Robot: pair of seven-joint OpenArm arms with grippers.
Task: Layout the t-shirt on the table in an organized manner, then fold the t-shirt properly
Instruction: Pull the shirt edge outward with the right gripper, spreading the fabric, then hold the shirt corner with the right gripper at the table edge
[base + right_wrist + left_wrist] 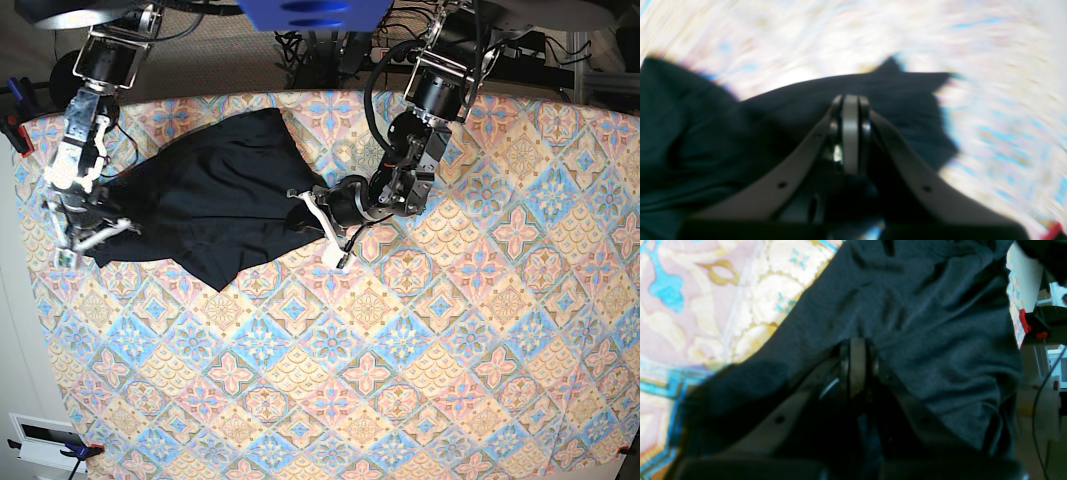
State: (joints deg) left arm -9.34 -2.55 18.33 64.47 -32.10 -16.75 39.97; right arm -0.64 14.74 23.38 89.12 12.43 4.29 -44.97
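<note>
The black t-shirt lies bunched on the far left part of the table, between my two grippers. My left gripper is at the shirt's right edge. In the left wrist view, the left gripper has its jaws shut on a fold of the dark t-shirt. My right gripper is at the shirt's left end. The right wrist view is blurred; in it the right gripper has its jaws shut, with the black t-shirt lying on the table below the empty tips.
The table's left edge runs close to my right gripper. Cables and arm mounts crowd the far edge. A red clamp sits past the table edge in the left wrist view.
</note>
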